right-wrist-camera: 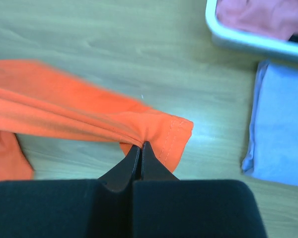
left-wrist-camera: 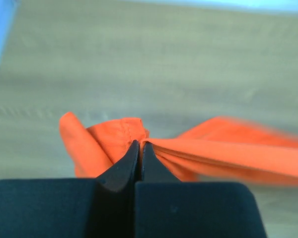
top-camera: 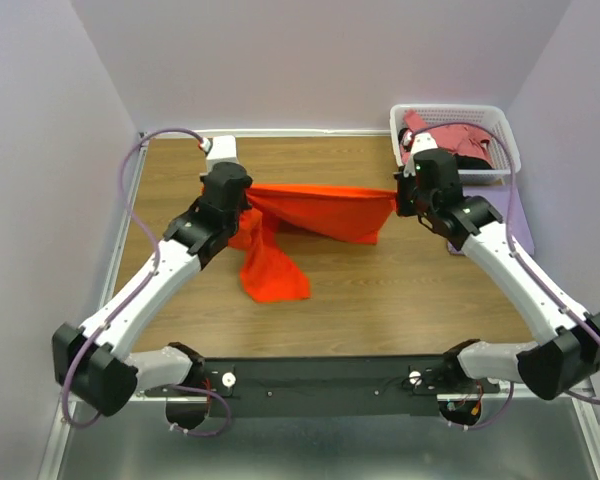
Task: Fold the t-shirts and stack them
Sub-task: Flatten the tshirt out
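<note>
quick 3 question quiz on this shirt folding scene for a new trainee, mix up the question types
1. True or false: the left end effector and the right end effector are both shut on the orange t-shirt.
2. The dusty pink shirt lies: A in the white basket; B in the left end effector; C under the orange t-shirt.
3. What colour is the folded shirt beside the basket?

Key: 1 true; 2 A; 3 pale lavender.

— What's sitting on the brown wood-grain table (top-camera: 400, 290)?
— I see a white plastic lattice basket (top-camera: 445, 108) far right and a folded pale lavender shirt (right-wrist-camera: 280, 129) beside it.
</note>
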{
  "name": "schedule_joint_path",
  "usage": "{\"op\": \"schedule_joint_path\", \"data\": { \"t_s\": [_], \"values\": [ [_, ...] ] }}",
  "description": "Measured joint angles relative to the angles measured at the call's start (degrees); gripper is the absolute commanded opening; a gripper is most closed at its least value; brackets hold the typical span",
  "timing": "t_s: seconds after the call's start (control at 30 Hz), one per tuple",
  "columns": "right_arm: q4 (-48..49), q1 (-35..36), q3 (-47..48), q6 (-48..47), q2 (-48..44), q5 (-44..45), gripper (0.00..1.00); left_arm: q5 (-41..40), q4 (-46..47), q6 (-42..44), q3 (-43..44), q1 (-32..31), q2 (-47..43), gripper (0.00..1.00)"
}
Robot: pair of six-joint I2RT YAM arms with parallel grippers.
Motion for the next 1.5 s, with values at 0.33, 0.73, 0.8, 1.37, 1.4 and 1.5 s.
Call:
{"op": "schedule_joint_path", "data": {
  "t_s": [0.33,0.73,0.8,1.37,1.4,1.5],
  "values": [
    [-0.7,0.2,7.5,-2.5,1.2,-0.3,0.01,-1.4,10.0,14.4,4.7,-0.5,-5.7,0.1],
    [-5.2,-7.1,28.7,0.7,29.9,8.1,0.43,-5.5,10.3,20.7,31.4,9.3,28.4,0.62],
    [-5.4,-7.4,29.8,1.7,30.8,7.5,0.47,-5.1,9.6,19.7,34.7,10.0,29.6,0.73],
    [-0.1,-3.5,-0.2,2.9,20.1,-19.4,0.52,13.2,9.0,2.9,-11.1,17.2,10.2,0.77],
    [0.2,-3.4,-0.7,3.0,20.2,-20.0,0.52,14.0,8.7,2.6,-11.5,17.9,10.3,0.77],
    [2.3,-3.4,-0.8,3.7,21.3,-21.4,0.52,17.7,9.0,2.3,-8.7,18.2,11.5,0.77]
  ]
}}
